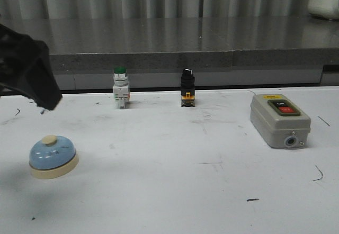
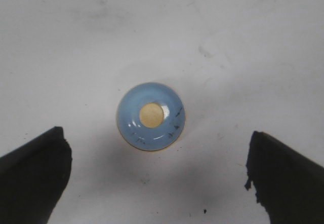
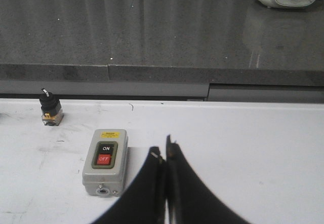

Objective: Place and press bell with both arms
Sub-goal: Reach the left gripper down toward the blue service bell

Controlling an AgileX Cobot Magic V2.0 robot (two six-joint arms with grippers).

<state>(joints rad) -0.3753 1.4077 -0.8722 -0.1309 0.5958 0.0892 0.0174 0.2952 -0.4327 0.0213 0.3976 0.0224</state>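
Note:
The light-blue bell (image 1: 53,156) with a cream base and cream button sits on the white table at the front left. In the left wrist view the bell (image 2: 151,116) lies straight below, between and beyond the two wide-apart black fingers (image 2: 33,173). My left gripper (image 2: 159,176) is open and empty, well above the bell. The left arm (image 1: 26,67) shows as a dark bulky shape at the upper left of the front view. My right gripper (image 3: 164,155) is shut and empty, high over the table to the right of the grey switch box; it does not show in the front view.
A grey switch box (image 1: 279,119) with ON and OFF buttons lies at the right and also shows in the right wrist view (image 3: 105,162). A green-capped push button (image 1: 121,87) and a black selector switch (image 1: 187,87) stand at the back. A dark counter edge (image 1: 169,59) runs behind the table.

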